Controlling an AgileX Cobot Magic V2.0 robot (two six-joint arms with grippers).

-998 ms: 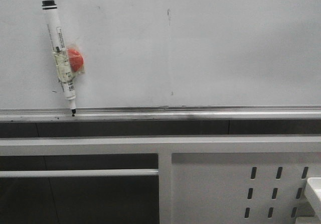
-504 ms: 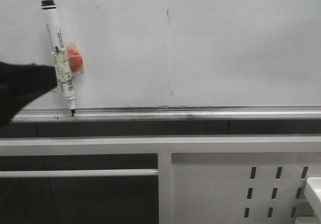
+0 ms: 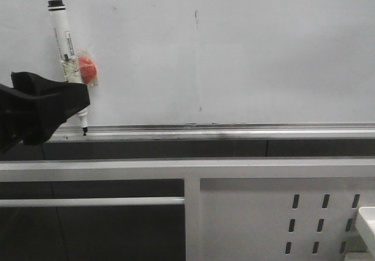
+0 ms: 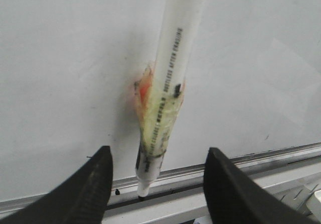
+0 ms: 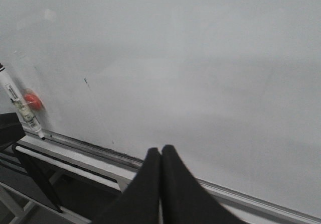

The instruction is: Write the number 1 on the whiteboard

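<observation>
The whiteboard [image 3: 263,56] fills the back, with its silver rail [image 3: 234,129] along the lower edge. A white marker [image 3: 66,47] with a black cap hangs tilted on it, taped to a red magnet [image 3: 88,69], its tip resting on the rail. My left gripper [image 3: 79,100] is open in front of the marker's lower end; in the left wrist view the marker [image 4: 170,83] stands between the spread fingers of the gripper [image 4: 158,153], untouched. My right gripper [image 5: 160,151] is shut and empty, low before the board. No number 1 stroke shows, only faint specks.
A white perforated metal frame [image 3: 281,214] with a horizontal bar runs below the rail, with dark gaps behind it. A white object's corner [image 3: 368,223] shows at the lower right. The right wrist view also shows the marker [image 5: 22,106] far off to the side.
My left gripper has come in from the left edge and now reaches the marker's lower part. The marker and magnet have stayed in place.
</observation>
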